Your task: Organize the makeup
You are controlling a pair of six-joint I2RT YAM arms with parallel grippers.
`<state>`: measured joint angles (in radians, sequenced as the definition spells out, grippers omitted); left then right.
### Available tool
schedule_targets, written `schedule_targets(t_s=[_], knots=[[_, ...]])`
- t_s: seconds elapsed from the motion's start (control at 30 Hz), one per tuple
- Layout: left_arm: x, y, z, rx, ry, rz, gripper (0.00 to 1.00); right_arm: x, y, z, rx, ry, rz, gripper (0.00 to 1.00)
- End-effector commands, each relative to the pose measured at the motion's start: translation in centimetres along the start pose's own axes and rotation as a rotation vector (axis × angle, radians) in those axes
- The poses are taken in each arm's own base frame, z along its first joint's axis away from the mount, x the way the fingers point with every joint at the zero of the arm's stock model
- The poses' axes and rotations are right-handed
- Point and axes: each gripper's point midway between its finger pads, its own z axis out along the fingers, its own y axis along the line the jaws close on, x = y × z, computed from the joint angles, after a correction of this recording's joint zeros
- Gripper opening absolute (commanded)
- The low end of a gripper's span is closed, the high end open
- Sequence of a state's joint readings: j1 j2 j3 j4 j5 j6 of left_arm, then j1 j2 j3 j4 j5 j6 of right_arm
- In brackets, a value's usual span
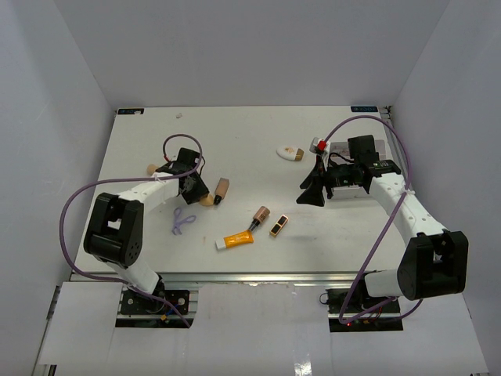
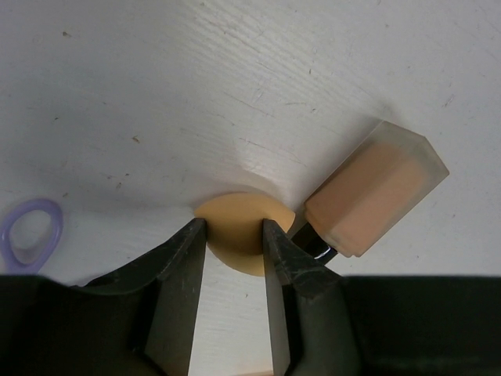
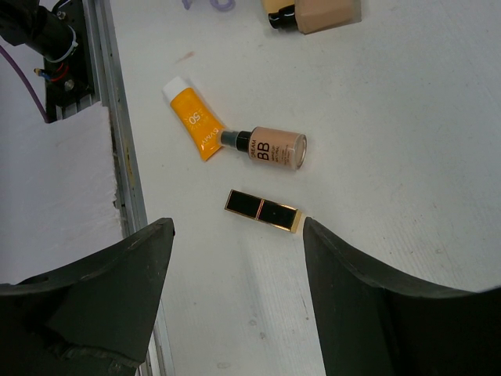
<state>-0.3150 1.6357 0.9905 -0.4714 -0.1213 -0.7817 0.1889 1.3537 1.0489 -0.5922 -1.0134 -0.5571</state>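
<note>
Near edge: orange tube (image 3: 194,117), with the cap of the BB cream bottle (image 3: 274,149) touching it. The black-gold case (image 3: 262,210) lies just beside them and the purple loop (image 2: 31,232) off to their left.

Right gripper (image 3: 236,243) hovers over the table, jaws wide apart, empty.

Left half of the table: left gripper (image 2: 233,243) is down, jaws pinched on the beige sponge (image 2: 241,213), which rests on the surface. A foundation bottle (image 2: 376,196) lies against one finger.

Reads as the grasp step. Lift straight up, slowly, so the bottle isn't dragged. The sponge looks soft, so a firm squeeze seems wise.

Far side: white oval compact (image 1: 290,153), with the white tray (image 1: 338,149) toward the far-right corner.
</note>
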Motion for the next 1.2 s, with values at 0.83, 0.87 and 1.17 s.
schedule_targets(t_s=[0.83,0.87,1.17], knots=[[2.7,-14.3,-15.2,0.954,-0.014,0.321,0.00,-1.2,4.4,0.6,-0.256,-0.157,-0.040,0.76],[3.4,-15.4,-15.4,0.985,0.004,0.337,0.00,-1.0,4.8,0.8,-0.276,-0.163,-0.028,0.77],[6.8,-22.3,-17.0,1.131,0.061,0.415,0.00,-0.2,3.0,2.6,-0.201,-0.147,0.087,0.82]])
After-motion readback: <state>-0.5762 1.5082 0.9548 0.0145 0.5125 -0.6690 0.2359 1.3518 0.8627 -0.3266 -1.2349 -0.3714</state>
